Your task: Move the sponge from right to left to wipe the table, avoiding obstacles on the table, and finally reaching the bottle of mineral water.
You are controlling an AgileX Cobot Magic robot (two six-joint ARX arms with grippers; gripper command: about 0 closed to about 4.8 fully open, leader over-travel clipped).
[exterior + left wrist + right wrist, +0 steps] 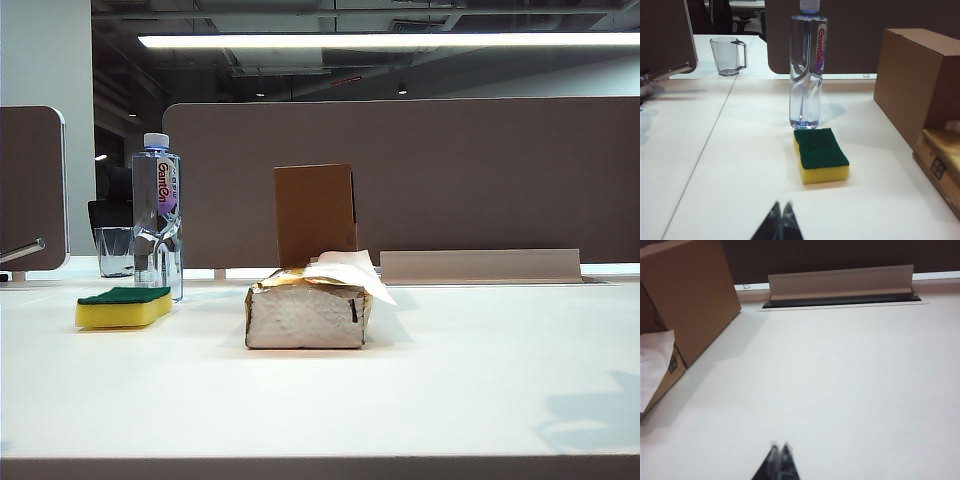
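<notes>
Basically done: sponge (pixel 821 155) sits on the tabletop (pixel 450 380) just in front of the bottle (pixel 807 70), left tool (pixel 780 212) and right tool (pixel 779 452) both pressed together, empty; only risk is a stray nudge tipping that bottle.

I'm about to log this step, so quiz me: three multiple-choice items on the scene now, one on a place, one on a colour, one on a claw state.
1. Where does the sponge lie?
A. In front of the bottle of mineral water
B. On the tissue pack
C. Behind the cardboard box

2. What colour is the sponge's upper face?
A. Red
B. Dark green
C. Blue

3. How does the left claw stand?
A. Wide open
B. Shut on the sponge
C. Shut, holding nothing

Answers:
1 A: the left wrist view shows it on the table just short of the bottle.
2 B: green layer over yellow foam.
3 C: tips together, short of the sponge; the right claw is shut too.
</notes>
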